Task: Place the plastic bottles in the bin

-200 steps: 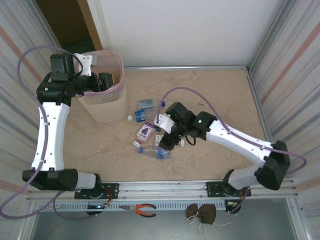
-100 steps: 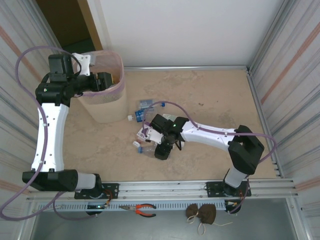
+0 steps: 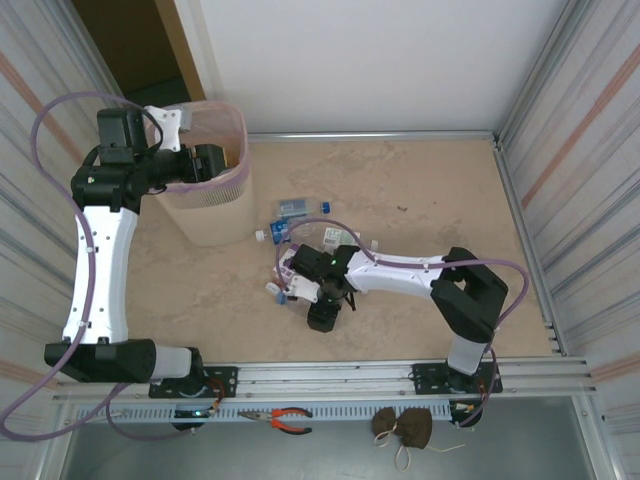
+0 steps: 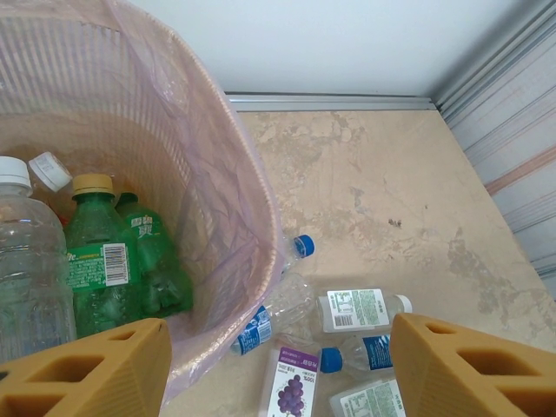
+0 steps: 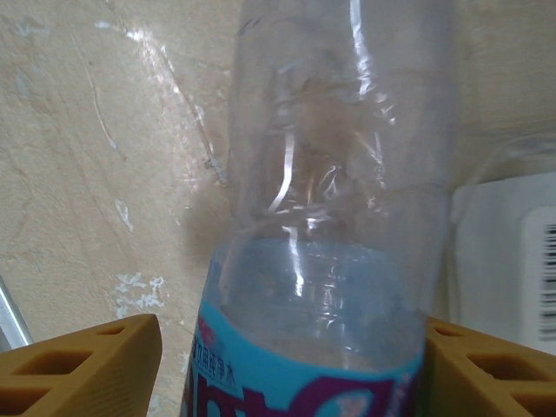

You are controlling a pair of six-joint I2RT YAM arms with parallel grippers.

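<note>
Your left claw (image 3: 205,163) hangs over the bin (image 3: 218,215) at the far-left of the surface (image 3: 440,190). Its fingers are apart w/ nothing between them. Inside the bin stand two green bottles (image 4: 104,261), one w/ a yellow cap, and beside them a white-cap bottle (image 4: 26,269) of clear plastic. Your right claw (image 3: 322,315) sits low at near-centre, one finger either side of a blue-label bottle (image 5: 339,217) lying on the surface. The pads are v. close to it, but can't tell whether they clamp. Several loose bottles (image 3: 292,232) lie between that claw and the bin.
</note>
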